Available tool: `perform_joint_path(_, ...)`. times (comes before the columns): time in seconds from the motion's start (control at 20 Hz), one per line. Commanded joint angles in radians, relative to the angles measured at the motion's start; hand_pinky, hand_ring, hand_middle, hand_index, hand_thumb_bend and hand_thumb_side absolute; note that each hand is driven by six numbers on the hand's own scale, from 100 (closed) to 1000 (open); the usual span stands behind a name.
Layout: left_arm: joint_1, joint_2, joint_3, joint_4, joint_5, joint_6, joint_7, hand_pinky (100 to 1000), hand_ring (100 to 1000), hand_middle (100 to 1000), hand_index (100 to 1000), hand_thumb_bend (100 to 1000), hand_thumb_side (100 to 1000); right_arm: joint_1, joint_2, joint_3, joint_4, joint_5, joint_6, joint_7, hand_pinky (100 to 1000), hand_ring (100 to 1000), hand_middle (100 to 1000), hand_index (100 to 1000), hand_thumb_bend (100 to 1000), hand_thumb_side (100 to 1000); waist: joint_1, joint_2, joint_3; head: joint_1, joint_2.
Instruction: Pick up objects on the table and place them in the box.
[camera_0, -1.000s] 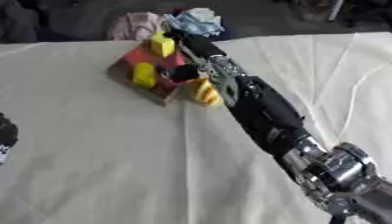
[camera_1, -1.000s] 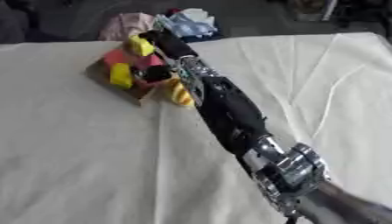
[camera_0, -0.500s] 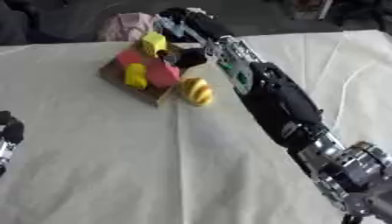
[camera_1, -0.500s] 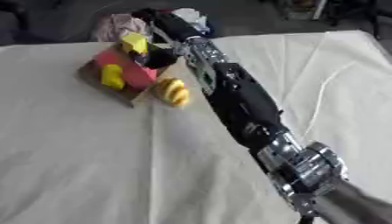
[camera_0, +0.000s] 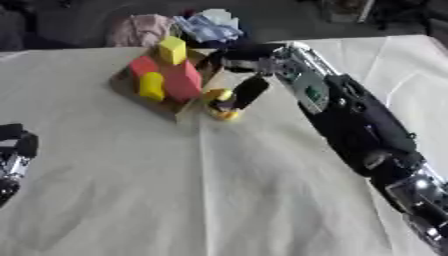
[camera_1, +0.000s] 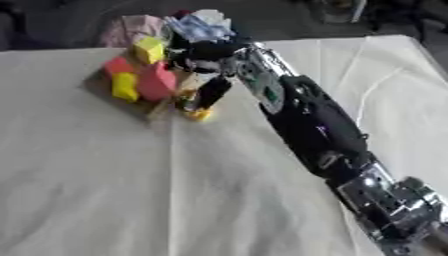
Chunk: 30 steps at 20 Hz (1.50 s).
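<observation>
- At the far left edge of the left eye view, the robot's black and silver left hand (camera_0: 13, 150) is seen raised above the cream cloth-covered table (camera_0: 131, 200); whether its fingers are straight or curled cannot be told.
- Further right, near the far edge of the table, the shallow brown cardboard box (camera_0: 179, 107) is found lying askew. Several blocks are already held in it: a yellow cube (camera_0: 171, 49) at the top, a red block (camera_0: 143, 65) beside it, a yellow rounded cylinder (camera_0: 151, 85) lower down, and a larger red block (camera_0: 183, 81) towards the box's right side.
- Just beside the box's right wall, on the cloth and not inside, the task's thing is located: a small rounded yellow object (camera_0: 222, 103) with a darker band, possibly a toy fruit.
- The black right hand (camera_0: 248, 75) is reached across from the right, with one dark finger pointed down onto or just against the yellow object. The other fingers are gathered near the box's upper right corner. No closed hold round the object can be made out, though the exact contact is hard to judge.
- It is judged that the grasp is not yet made. For a clean pick, the thumb and fingers should be brought to opposite sides of the object, since a rounded shape may roll when pressed from one side only.
- The box wall should not be pushed during the closing, and the lift should be carried over the wall before release.
</observation>
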Motion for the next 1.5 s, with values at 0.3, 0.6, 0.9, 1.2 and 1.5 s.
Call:
perform_joint_path(0.3,-0.004,0.013,0.008,-0.014,0.001,0.000,0.001,686,591,673,763,425,524,-0.027,0.045,-0.024,0.105,0.158,-0.012,-0.085,823,866,931,980,270,408,-0.002,-0.030,0.004,0.001,-0.002)
perform_joint_path(0.6,-0.003,0.012,0.009,-0.014,0.001,0.001,0.003,686,590,673,763,424,524,-0.029,0.048,-0.075,0.146,0.221,0.029,-0.274,805,841,910,973,226,380,-0.001,-0.029,0.003,0.003,-0.001)
perform_joint_path(0.9,-0.003,0.012,0.007,-0.014,0.001,0.000,0.000,689,592,678,764,415,527,-0.038,0.034,-0.093,0.155,0.219,0.062,-0.288,809,843,913,974,246,377,0.001,-0.029,-0.001,0.002,-0.001)
perform_joint_path(1.2,-0.003,0.009,0.006,-0.014,0.003,0.000,-0.004,690,592,681,765,405,532,-0.033,0.054,-0.109,0.258,0.385,0.070,-0.303,790,826,890,943,292,345,0.006,-0.028,0.001,-0.002,-0.005)
perform_joint_path(1.5,-0.003,0.009,0.007,-0.014,0.004,0.002,-0.002,690,599,680,764,400,533,-0.027,0.070,-0.149,0.326,0.471,0.073,-0.422,687,669,621,715,198,233,0.009,-0.026,0.001,-0.001,-0.005)
